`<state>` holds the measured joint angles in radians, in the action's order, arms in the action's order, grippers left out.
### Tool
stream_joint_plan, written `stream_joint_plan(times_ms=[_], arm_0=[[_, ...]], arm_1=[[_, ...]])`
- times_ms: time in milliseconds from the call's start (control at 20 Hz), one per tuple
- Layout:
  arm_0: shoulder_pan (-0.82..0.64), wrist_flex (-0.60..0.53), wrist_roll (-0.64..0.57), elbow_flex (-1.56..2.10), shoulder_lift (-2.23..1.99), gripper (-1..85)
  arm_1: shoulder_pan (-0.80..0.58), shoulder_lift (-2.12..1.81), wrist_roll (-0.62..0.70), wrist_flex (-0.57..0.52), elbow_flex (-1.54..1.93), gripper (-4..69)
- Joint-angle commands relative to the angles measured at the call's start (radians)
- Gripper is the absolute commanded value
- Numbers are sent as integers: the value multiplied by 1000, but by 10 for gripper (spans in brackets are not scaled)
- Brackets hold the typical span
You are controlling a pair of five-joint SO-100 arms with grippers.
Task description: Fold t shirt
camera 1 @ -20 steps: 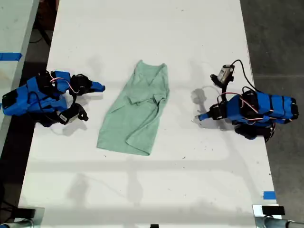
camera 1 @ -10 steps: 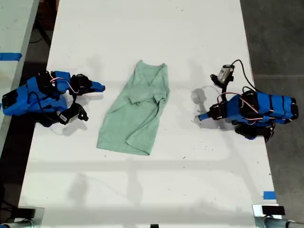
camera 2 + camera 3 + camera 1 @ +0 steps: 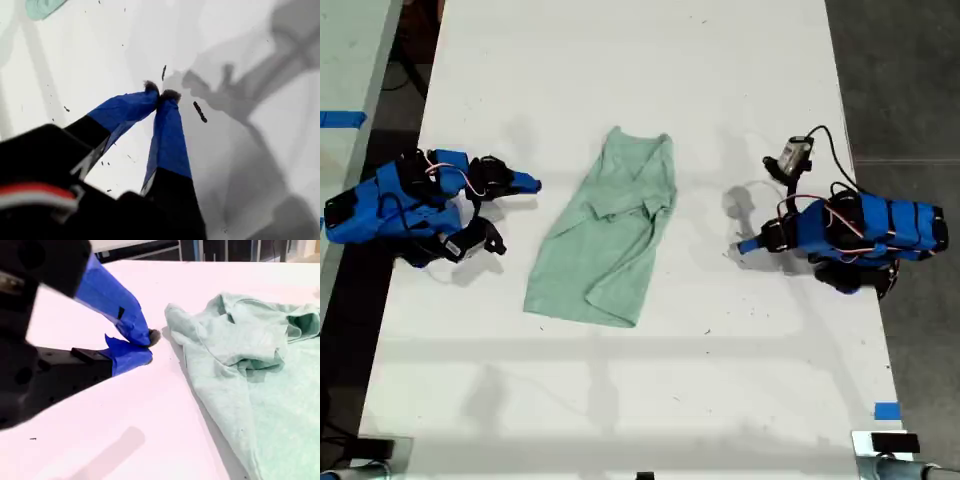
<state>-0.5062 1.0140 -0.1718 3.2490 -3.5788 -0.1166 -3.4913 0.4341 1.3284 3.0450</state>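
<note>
White table [image 3: 620, 400] | t shirt [image 3: 605, 235] half-folded | first claw [image 3: 160, 95] together | second claw [image 3: 147, 345] together

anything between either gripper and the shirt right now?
Nothing visible. My second gripper sits shut just off the t shirt on bare white table; my first gripper, also shut, is farther off over bare table.

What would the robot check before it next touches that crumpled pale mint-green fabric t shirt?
1. Pale mint-green fabric t shirt lies flat: not ok, part of it is bunched over the middle.
2. My first gripper open for a grasp: not ok, shut.
3. My second gripper open: not ok, shut.
4. Both grippers apart from the t shirt: ok.
5. White table bare around the t shirt: ok.
</note>
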Motion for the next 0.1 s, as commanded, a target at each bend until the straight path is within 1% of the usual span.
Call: stream_joint_plan(times_ms=[0,50], arm_0=[[3,3,11,38,-9,1],[3,3,11,38,-9,1]], arm_1=[[5,-12,5,3,64,24],[5,-12,5,3,64,24]])
